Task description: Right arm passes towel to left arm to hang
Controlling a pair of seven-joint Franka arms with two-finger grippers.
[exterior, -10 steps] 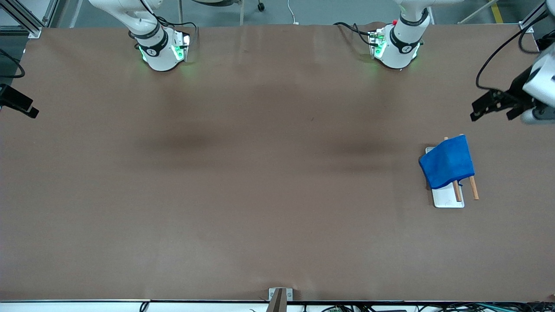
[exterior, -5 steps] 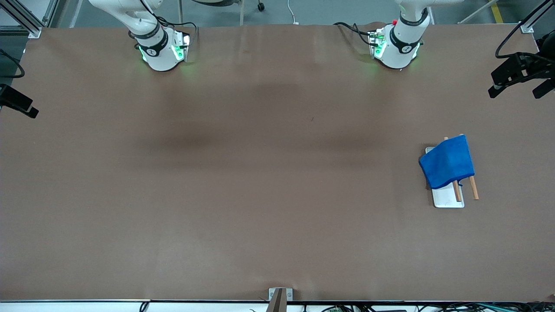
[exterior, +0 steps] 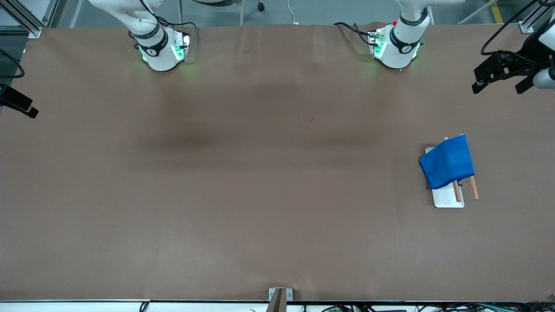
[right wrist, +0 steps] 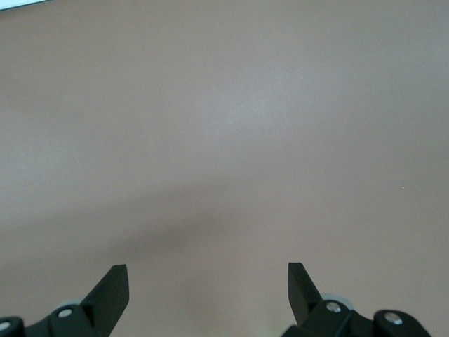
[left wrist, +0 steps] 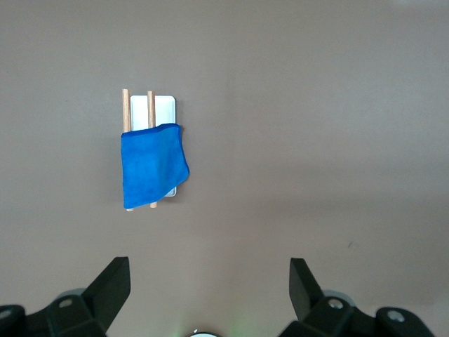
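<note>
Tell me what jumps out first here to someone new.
The bright blue towel, draped over two wooden rods on a small white base, toward the left arm's end of the brown table. The left gripper hangs open at that end's edge; the right gripper is open over bare table.

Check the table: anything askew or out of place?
Only slightly: the blue microfibre towel drapes crookedly over two wooden rods on a white rectangular base, one corner sagging lower. Left gripper and right gripper are open, holding nothing.
</note>
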